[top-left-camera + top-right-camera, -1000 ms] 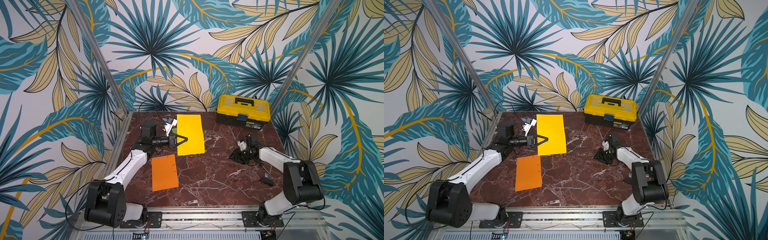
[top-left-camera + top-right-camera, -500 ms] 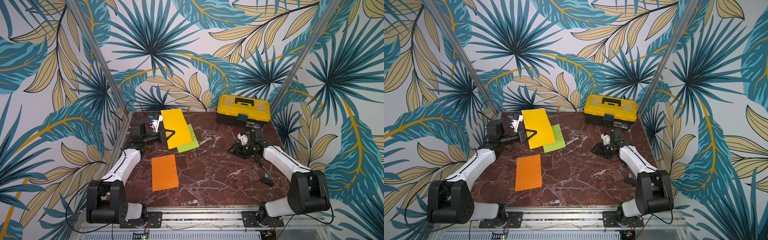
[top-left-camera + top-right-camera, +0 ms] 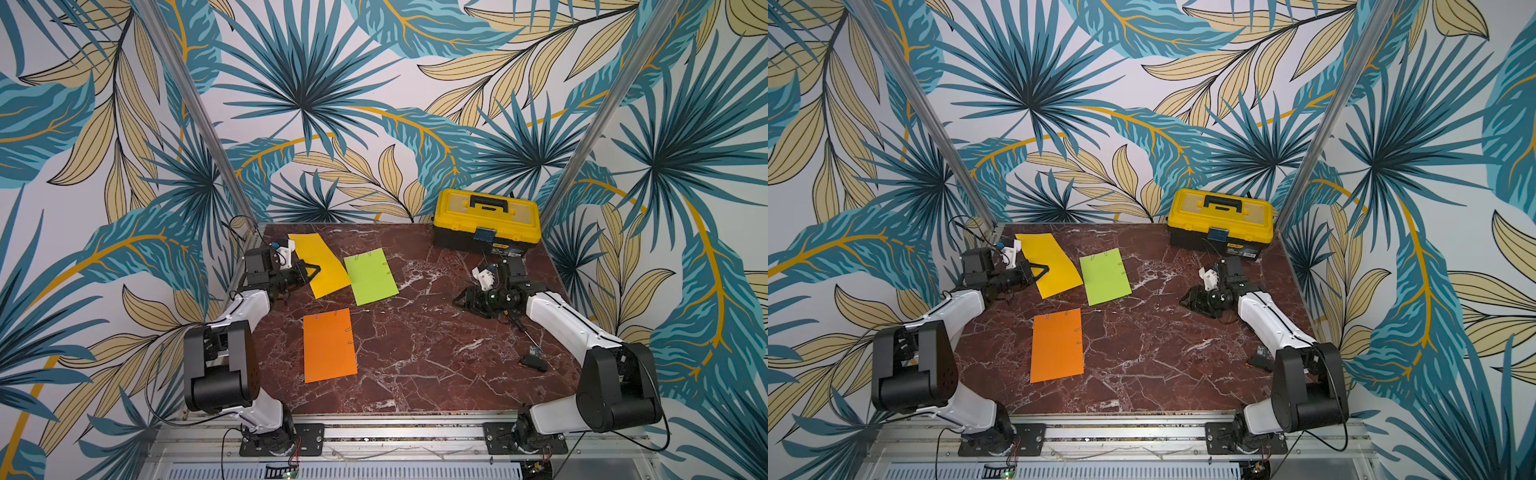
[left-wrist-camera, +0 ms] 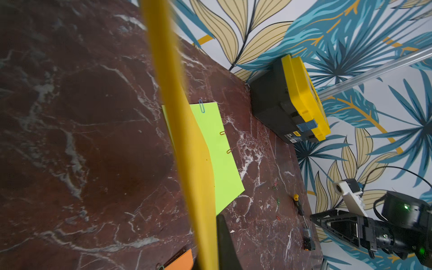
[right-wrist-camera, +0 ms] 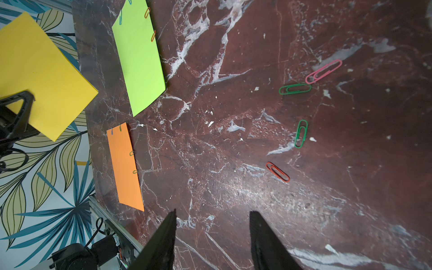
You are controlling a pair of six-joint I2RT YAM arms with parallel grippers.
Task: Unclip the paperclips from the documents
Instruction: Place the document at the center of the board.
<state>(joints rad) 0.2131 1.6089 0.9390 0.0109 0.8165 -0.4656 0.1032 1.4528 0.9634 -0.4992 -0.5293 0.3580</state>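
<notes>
My left gripper [image 3: 316,270] is shut on an edge of the golden yellow document [image 3: 320,262], which is held tilted off the table at the back left. The lime green document [image 3: 370,276] lies flat beside it, with a blue paperclip [image 4: 201,109] and two orange ones [image 4: 222,133] on its edges. The orange document [image 3: 328,345] lies nearer the front with clips [image 5: 132,153] on it. My right gripper [image 5: 211,215] hangs open and empty over bare table on the right. Several loose paperclips lie before it: pink [image 5: 323,71], green [image 5: 295,88] and red [image 5: 277,171].
A yellow-and-black toolbox [image 3: 486,222] stands at the back right corner. A screwdriver [image 3: 521,328] and a small black part [image 3: 533,363] lie on the table under my right arm. The marble table [image 3: 415,365] is walled on three sides.
My left gripper has pulled the yellow document back and to the left, uncovering the green one. My right gripper has opened wider and risen.
</notes>
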